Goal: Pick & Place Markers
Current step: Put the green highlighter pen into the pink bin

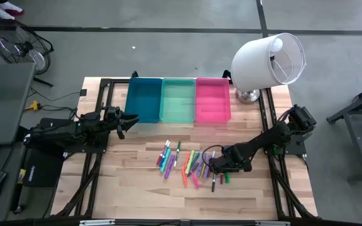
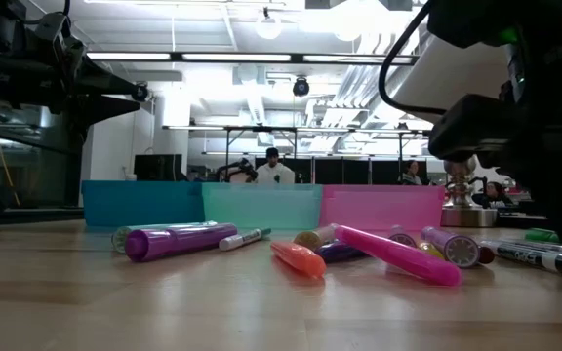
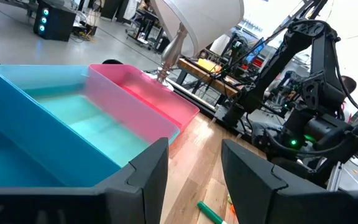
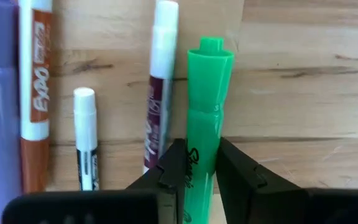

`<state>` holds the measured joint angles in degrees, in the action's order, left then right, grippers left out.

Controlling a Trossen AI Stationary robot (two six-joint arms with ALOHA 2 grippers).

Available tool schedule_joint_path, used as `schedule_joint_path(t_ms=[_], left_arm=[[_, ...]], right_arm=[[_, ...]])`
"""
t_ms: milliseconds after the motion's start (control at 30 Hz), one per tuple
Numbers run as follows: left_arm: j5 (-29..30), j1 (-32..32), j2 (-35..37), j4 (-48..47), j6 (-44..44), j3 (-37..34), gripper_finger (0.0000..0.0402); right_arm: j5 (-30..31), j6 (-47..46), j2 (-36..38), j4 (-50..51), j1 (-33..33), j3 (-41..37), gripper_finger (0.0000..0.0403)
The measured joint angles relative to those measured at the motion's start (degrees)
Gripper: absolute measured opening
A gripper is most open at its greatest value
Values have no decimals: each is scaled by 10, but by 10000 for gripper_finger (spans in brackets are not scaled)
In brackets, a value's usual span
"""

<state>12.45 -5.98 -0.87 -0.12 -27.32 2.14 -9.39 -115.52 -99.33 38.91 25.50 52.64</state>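
Several markers (image 1: 184,162) in pink, purple, green, orange and white lie scattered flat on the wooden table, in front of the three bins; the low view shows the markers (image 2: 359,249) lying on their sides. My right gripper (image 1: 217,166) is down at the right end of the pile, shut on a green marker (image 4: 205,106). My left gripper (image 1: 127,119) hovers open by the blue bin's (image 1: 143,100) near left corner; its left wrist view shows the open fingers (image 3: 148,177) holding nothing. My right gripper (image 4: 201,155) pinches the green marker's barrel (image 4: 202,140) between its two fingers, at the printed middle part. It comes from above, pointing down, one finger on each long side. The marker's capped end (image 4: 210,53) sticks out ahead; it seems to lie level on the table.
Blue, mint green (image 1: 178,100) and pink (image 1: 212,99) bins stand side by side at the far side. A white lamp (image 1: 269,59) stands at the far right corner. White markers (image 4: 160,87) and an orange-labelled one (image 4: 35,93) lie close beside the held one.
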Motion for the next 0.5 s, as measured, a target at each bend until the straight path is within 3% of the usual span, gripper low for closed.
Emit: schedule_joint_path(t_ms=[500], left_arm=[[0, 0, 0, 0, 0, 0, 147]], right_arm=[[5, 23, 44, 43, -8, -4, 55]])
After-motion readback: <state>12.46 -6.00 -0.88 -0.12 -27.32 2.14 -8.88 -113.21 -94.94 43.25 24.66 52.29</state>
